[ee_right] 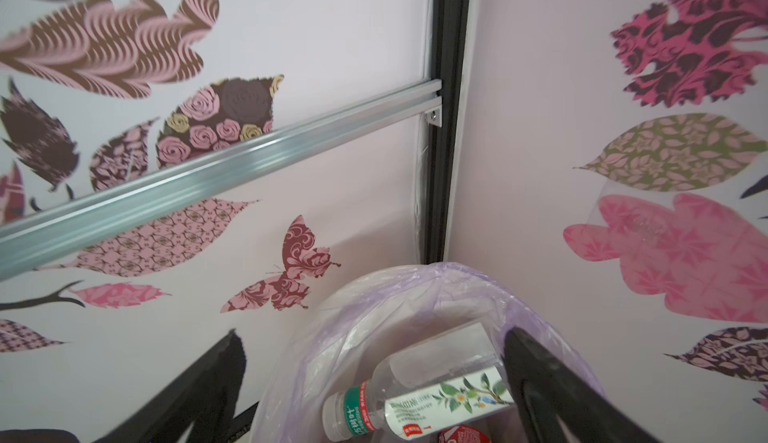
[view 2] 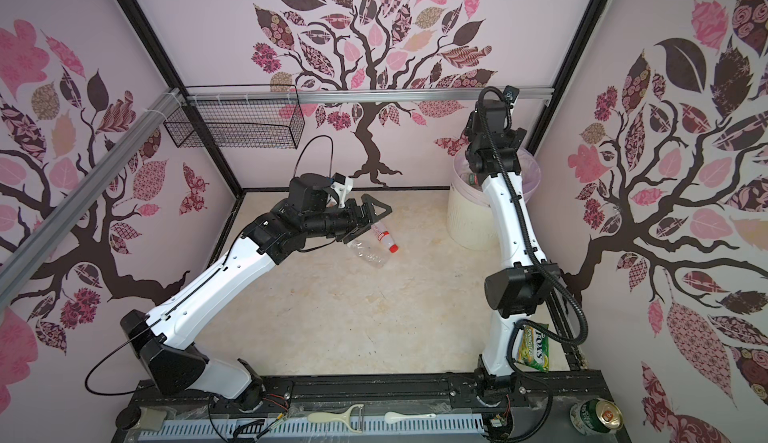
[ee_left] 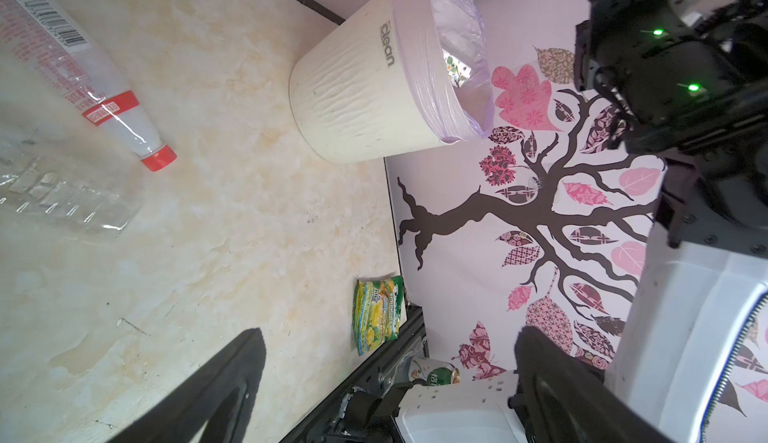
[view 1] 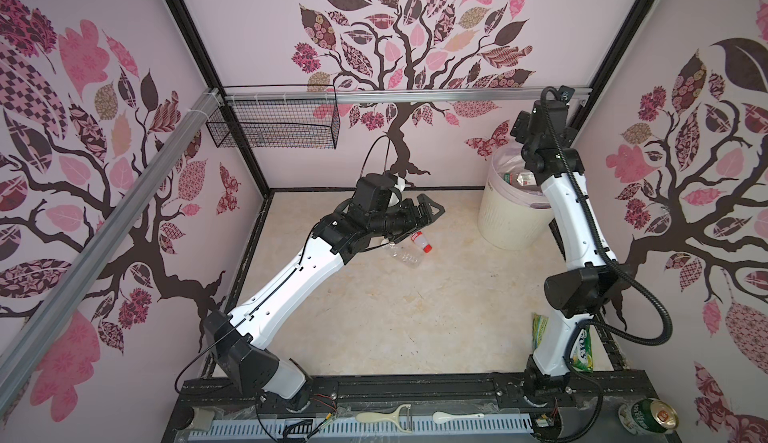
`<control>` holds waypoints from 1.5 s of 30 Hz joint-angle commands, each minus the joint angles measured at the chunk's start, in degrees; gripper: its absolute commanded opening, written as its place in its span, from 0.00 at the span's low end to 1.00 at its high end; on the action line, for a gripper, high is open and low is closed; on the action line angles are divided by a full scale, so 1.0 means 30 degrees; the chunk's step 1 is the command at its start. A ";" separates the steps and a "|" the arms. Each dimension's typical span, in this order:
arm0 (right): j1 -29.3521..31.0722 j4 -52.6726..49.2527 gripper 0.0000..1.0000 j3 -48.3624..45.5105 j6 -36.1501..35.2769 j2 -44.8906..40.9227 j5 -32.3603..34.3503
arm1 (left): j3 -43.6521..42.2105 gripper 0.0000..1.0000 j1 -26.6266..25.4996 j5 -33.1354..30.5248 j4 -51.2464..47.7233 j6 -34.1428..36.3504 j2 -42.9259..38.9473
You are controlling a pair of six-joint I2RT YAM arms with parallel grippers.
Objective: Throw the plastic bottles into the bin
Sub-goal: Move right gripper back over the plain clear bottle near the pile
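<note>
Bottles (view 2: 368,254), two of them, lie loose toward the far middle of the cream, marble-veined surface (view 1: 374,316): a red-capped bottle (view 1: 420,240) with a red-printed label on its side, and just beside it a crushed clear bottle (view 1: 404,256) with ribbed walls. More sit inside the bin (view 1: 505,220), a round cream-white ribbed tub lined with a thin lilac bag (ee_right: 449,278), standing in the far right corner. Uppermost there is a leaf-labelled bottle (ee_right: 419,399) with a green neck band. The right gripper (ee_right: 372,333) hangs over the bin's mouth, jaws spread wide and empty. The left gripper (ee_left: 390,333) hovers above the two loose bottles, jaws wide too, gripping nothing. Open surface stretches nearer and leftward. A crinkled yellow-green snack bag (view 2: 534,347) lies at the near right edge, and a black wire basket (view 1: 274,123) hangs on the far wall.
</note>
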 commanded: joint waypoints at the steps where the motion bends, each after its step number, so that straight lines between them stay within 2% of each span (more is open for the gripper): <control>1: -0.0089 -0.0030 0.99 0.0044 0.1710 -0.1751 -0.0496 | -0.0515 0.98 0.0072 0.0280 0.0581 -0.0519 0.0250; 8: 0.0179 -0.1354 1.00 -0.1200 0.4835 -0.2860 -0.3409 | -0.0590 0.98 0.0091 -0.0846 -0.1230 -0.1208 -0.0034; 12: 0.1028 -0.1632 1.00 -0.2358 0.5808 -0.3390 -0.4488 | -0.1544 0.98 0.0072 -0.2448 -0.2711 -0.1831 -0.0969; 17: 0.3916 -0.1252 0.99 -0.3724 0.4658 -0.3634 -0.3618 | -0.3895 0.98 0.0274 -0.3801 -0.3100 -0.2469 -0.2748; 23: 0.7161 -0.0455 0.99 -0.6020 0.2788 -0.3534 -0.3150 | -0.7484 0.98 0.2287 -0.3075 -0.4050 -0.2478 -0.5397; 26: 0.8173 -0.0681 1.00 -0.7936 0.2679 -0.3446 -0.4345 | -0.9287 0.98 0.3532 -0.2530 -0.4160 -0.2992 -0.7044; 28: 0.8754 -0.0746 1.00 -0.9357 0.2469 -0.3431 -0.4661 | -1.0151 0.98 0.4097 -0.2101 -0.3554 -0.2420 -0.7849; 33: 0.9473 -0.0934 1.00 -1.1767 0.2117 -0.3286 -0.6268 | -1.0873 0.98 0.5993 -0.0568 -0.4910 -0.1525 -0.8134; 38: 0.9791 -0.0239 1.00 -1.3973 0.1785 -0.2836 -0.7789 | -1.1407 0.98 0.7305 -0.0753 -0.5475 -0.1497 -0.8260; 41: 0.9873 0.0706 0.99 -1.5358 0.1383 -0.2564 -0.8831 | -1.1535 0.98 0.7361 -0.0943 -0.5652 -0.1142 -0.8275; 45: 1.0043 0.0866 0.99 -1.5754 0.0870 -0.2042 -0.9515 | -1.2281 0.98 0.7390 -0.1010 -0.6237 -0.1812 -0.8519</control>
